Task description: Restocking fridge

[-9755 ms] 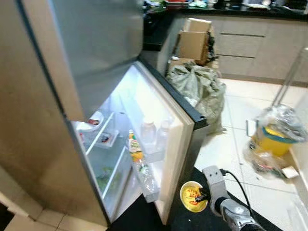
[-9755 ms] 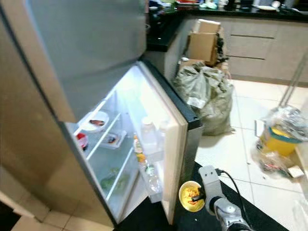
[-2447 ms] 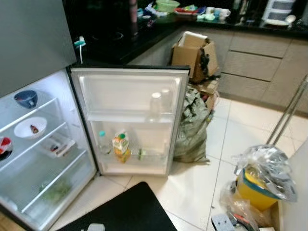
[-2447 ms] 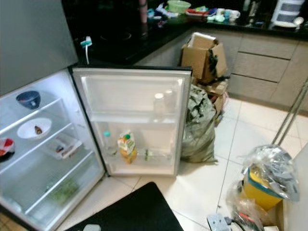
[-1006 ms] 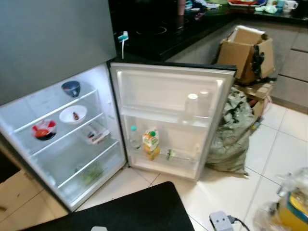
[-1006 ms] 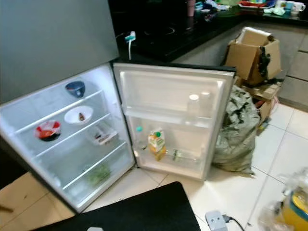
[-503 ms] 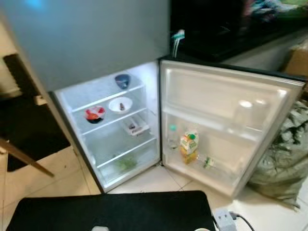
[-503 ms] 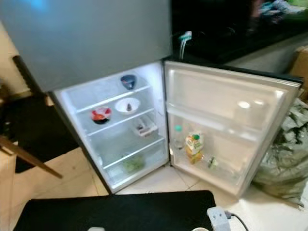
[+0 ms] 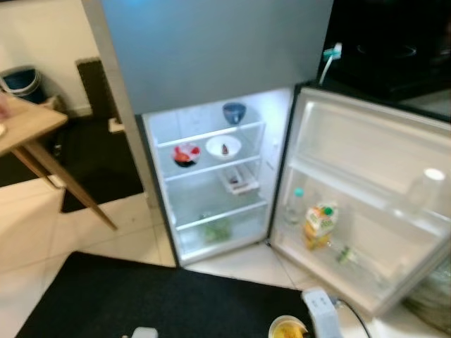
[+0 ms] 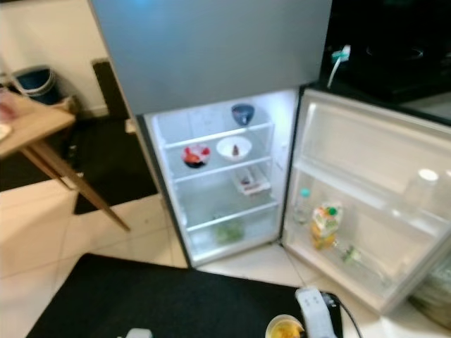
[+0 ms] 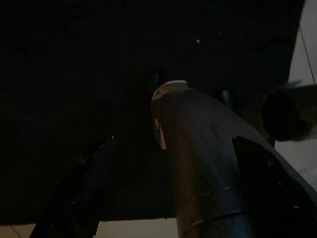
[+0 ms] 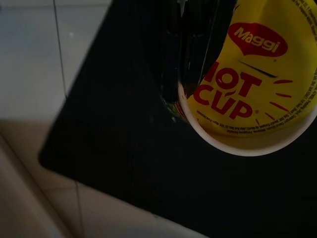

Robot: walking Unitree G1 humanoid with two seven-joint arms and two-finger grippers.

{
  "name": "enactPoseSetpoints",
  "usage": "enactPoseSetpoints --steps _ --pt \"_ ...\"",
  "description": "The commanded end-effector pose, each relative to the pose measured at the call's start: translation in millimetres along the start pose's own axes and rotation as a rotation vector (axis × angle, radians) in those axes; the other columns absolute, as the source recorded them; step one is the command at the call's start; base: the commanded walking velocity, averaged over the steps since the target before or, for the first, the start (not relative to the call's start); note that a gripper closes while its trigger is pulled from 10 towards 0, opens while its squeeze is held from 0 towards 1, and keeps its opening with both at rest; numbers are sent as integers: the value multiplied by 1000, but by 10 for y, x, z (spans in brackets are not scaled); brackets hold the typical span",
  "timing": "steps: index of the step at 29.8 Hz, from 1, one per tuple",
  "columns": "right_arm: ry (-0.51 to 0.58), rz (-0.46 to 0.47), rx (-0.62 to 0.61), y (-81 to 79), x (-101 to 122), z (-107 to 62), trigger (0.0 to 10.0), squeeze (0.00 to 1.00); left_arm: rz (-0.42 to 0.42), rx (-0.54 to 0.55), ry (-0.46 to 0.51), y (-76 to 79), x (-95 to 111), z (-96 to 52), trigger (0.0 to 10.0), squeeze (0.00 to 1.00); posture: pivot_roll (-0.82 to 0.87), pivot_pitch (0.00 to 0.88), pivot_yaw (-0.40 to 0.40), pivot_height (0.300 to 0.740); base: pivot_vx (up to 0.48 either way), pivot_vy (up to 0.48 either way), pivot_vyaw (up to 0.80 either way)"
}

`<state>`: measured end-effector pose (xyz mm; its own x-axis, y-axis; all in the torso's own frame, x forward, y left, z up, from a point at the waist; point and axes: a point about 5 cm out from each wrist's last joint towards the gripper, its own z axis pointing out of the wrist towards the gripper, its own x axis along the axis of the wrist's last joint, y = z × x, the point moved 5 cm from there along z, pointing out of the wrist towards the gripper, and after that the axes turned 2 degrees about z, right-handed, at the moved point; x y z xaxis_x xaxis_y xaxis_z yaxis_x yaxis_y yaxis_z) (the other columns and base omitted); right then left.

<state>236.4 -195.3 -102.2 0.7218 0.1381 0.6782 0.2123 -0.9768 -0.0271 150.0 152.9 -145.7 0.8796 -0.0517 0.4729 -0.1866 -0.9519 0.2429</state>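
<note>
- In front of the open fridge (image 9: 211, 183), my right hand (image 12: 198, 44) was clamped on the noodle cup (image 12: 252, 79), low over the black mat (image 9: 162, 299).
- Cup not shelved; carrying and placing remained, I judged.
- Left hand (image 11: 198, 163): grip unclear.

Soft, slightly blurred head views, glare from the lit fridge (image 9: 211, 176); left wrist view murky.

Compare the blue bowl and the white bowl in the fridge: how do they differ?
Colour: the blue bowl is dark blue; the white bowl is white.
Shelf: the blue bowl sits on the top shelf, the white bowl one shelf lower, beside a red-and-white bowl.
Shape: the blue bowl looks narrower and deeper, the white bowl wider and shallower.
Contents: the white bowl shows a small dark item inside; the blue bowl's inside cannot be told.
Both stand upright in the open fridge.
</note>
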Motion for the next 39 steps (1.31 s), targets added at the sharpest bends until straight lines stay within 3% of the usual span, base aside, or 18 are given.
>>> enactPoseSetpoints --steps 1,9,15,21,25,29,39 --pt "20 18 -12 25 31 -2 10000 0 -7 3 -39 1 -123 -17 10000 0 -106 22 45 740 0 0 0" --pt "201 37 -13 92 588 41 10000 0 8 -8 -52 19 -151 -19 10000 0 -113 25 49 740 0 0 0" --pt "236 23 -13 114 748 47 10000 0 27 -11 -59 12 -152 -21 10000 0 -117 24 50 740 179 0 0" --pt "170 -32 -28 96 611 63 10000 0 32 -11 -57 8 -144 -22 10000 0 -111 20 51 740 271 0 0" --pt "131 -21 -35 84 491 64 10000 0 35 -10 -57 0 -141 -24 10000 0 -111 20 51 740 283 0 0" --pt "56 -12 -48 85 230 35 10000 0 43 -10 -59 -13 -139 -29 10000 0 -111 20 51 740 288 0 0" --pt "19 30 -64 90 71 8 10000 0 50 -14 -62 -14 -144 -32 10000 0 -118 24 61 740 290 0 0"
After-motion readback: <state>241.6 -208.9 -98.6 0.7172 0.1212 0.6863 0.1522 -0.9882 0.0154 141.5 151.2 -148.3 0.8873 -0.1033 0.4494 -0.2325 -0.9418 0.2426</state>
